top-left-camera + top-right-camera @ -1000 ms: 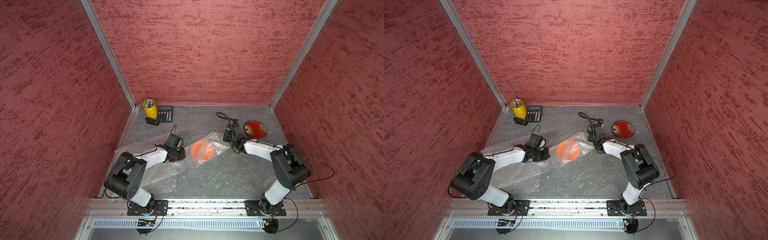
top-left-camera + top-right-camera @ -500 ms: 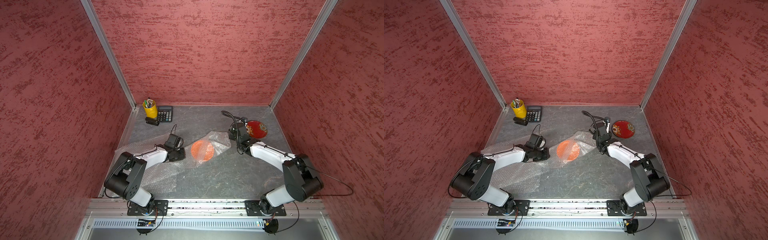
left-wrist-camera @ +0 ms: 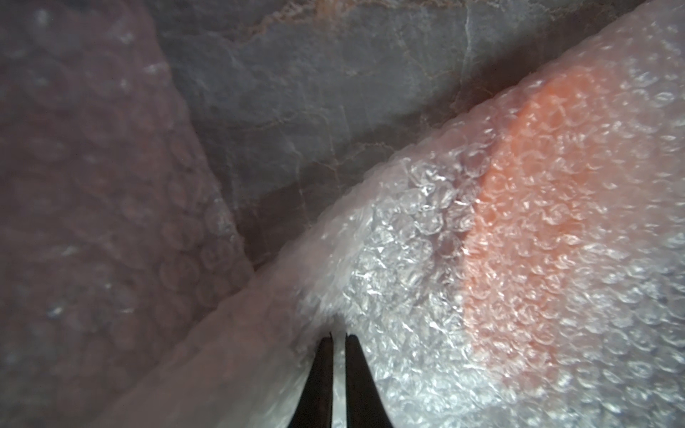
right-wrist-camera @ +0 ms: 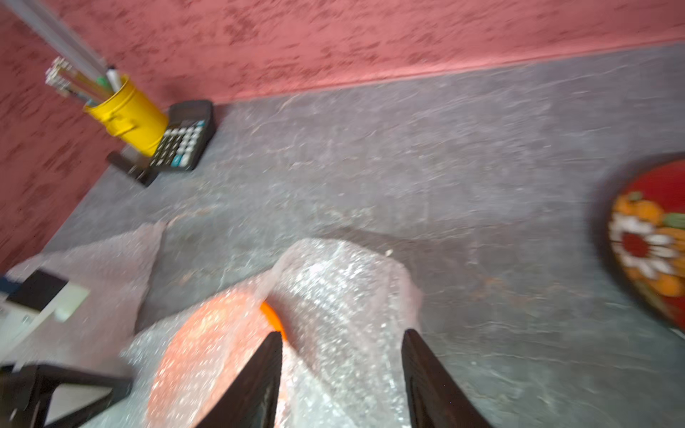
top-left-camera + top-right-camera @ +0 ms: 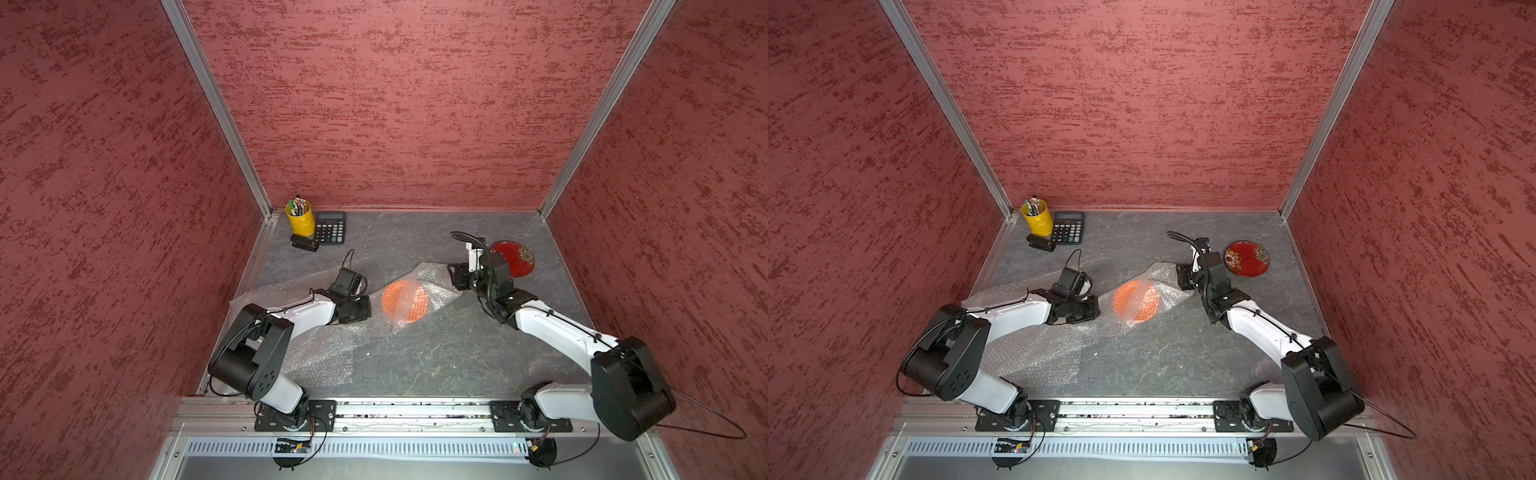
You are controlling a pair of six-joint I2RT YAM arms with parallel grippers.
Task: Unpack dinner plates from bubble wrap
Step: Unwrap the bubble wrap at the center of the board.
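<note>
Left gripper [image 3: 339, 336] is pinched narrow on an edge of the clear bubbled plastic wrap [image 3: 426, 229], which covers the round orange plate [image 5: 405, 301] at the middle of the grey stone-look table [image 5: 415, 365]. Right gripper [image 4: 341, 335] stands half-wide, jaws apart over the wrap's raised far end, gripping nothing. The round red flowered plate [image 5: 517, 259] lies bare close by
</note>
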